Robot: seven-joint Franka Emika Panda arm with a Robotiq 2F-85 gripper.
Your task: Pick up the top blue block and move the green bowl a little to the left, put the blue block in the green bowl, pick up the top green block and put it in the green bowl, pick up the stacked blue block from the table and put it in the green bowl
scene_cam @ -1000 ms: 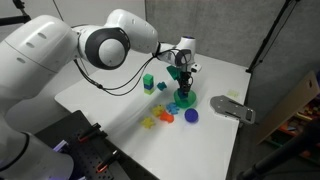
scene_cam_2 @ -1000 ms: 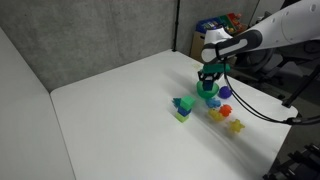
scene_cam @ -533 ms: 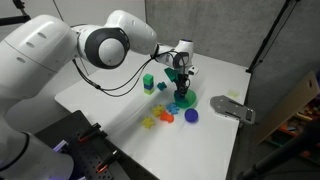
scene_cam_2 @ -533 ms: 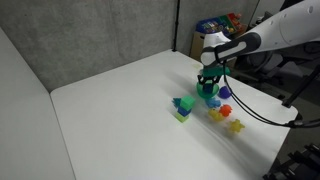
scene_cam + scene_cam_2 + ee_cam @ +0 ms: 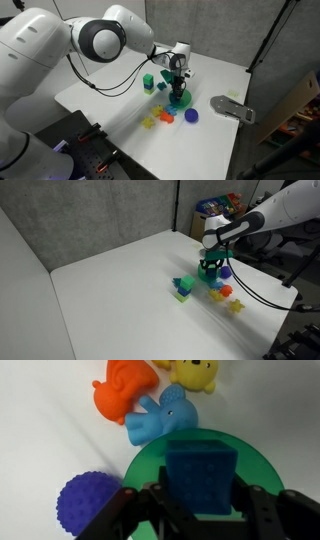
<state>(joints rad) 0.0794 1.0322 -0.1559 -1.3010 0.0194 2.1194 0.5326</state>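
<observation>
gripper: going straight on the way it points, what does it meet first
Probably the green bowl: the gripper holds a blue block directly above it, so the block would touch first.

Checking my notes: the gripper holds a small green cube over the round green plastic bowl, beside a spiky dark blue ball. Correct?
No, the wrist view shows the gripper holding a small blue cube, not green, over the round green plastic bowl, beside the spiky dark blue ball.

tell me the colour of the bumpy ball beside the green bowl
Purplish blue; the small bumpy ball shows best in the wrist view.
</observation>
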